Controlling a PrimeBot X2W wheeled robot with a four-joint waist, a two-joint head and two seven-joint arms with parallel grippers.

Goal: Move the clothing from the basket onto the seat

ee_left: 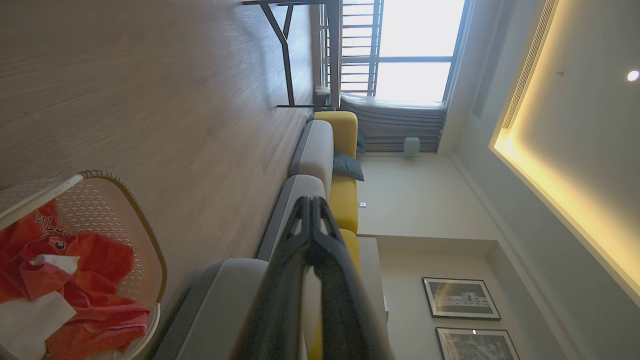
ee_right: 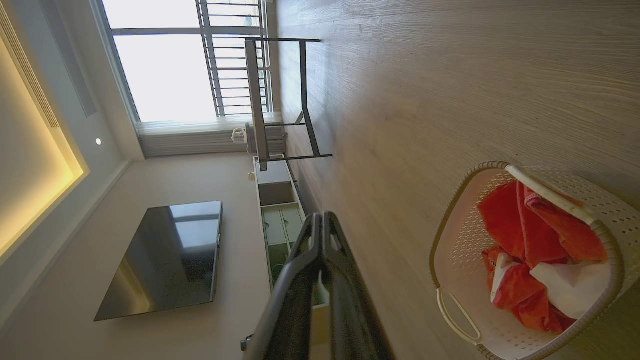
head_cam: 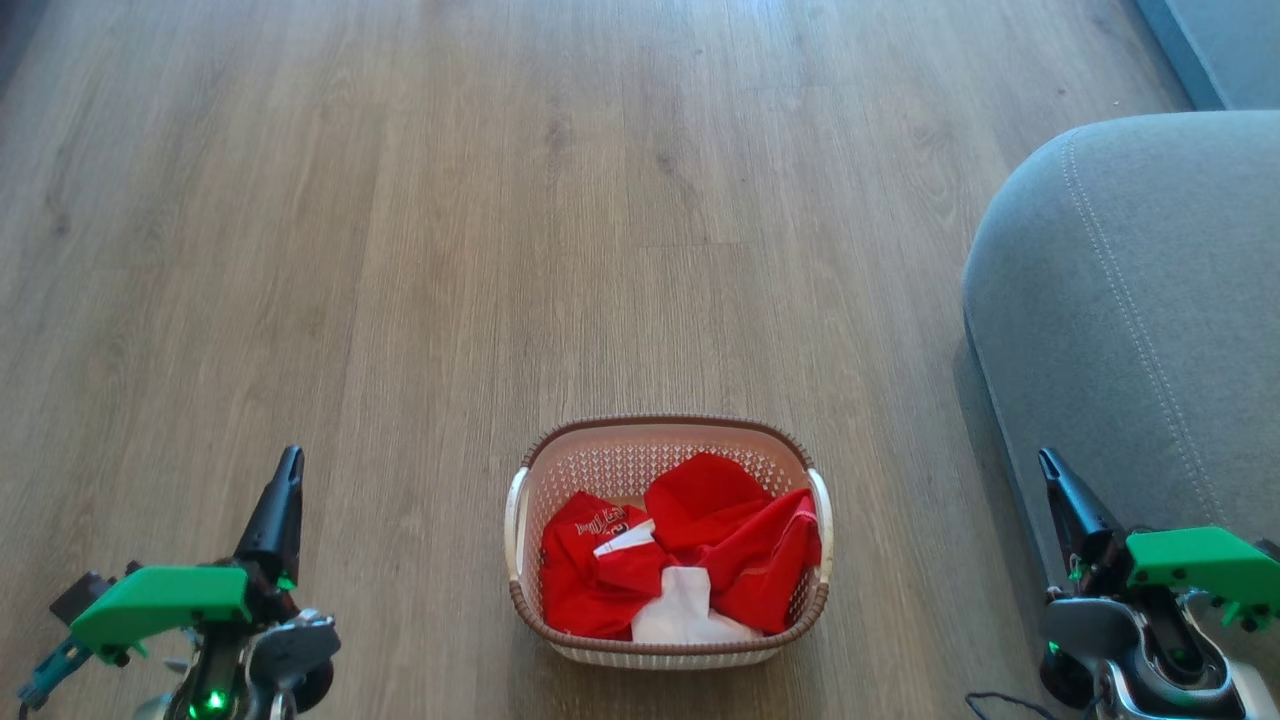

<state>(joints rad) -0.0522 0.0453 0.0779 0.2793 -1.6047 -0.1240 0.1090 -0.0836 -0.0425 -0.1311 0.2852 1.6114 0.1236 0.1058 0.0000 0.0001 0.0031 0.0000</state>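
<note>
- Head view: nothing is moved yet. The bright red soft garments with white panels (head_cam: 700, 540) lie heaped inside the small cream perforated plastic basket with a brown rim (head_cam: 620, 462), on the wooden plank floor (head_cam: 450, 200).
- The large grey upholstered seat cushion (head_cam: 1150, 300), right of the basket, carries no garment where it shows, so every piece is left.
- The left tool (head_cam: 288, 465) and right tool (head_cam: 1050, 468), fingers pressed together on nothing, flank the basket, well apart from the garments.
</note>
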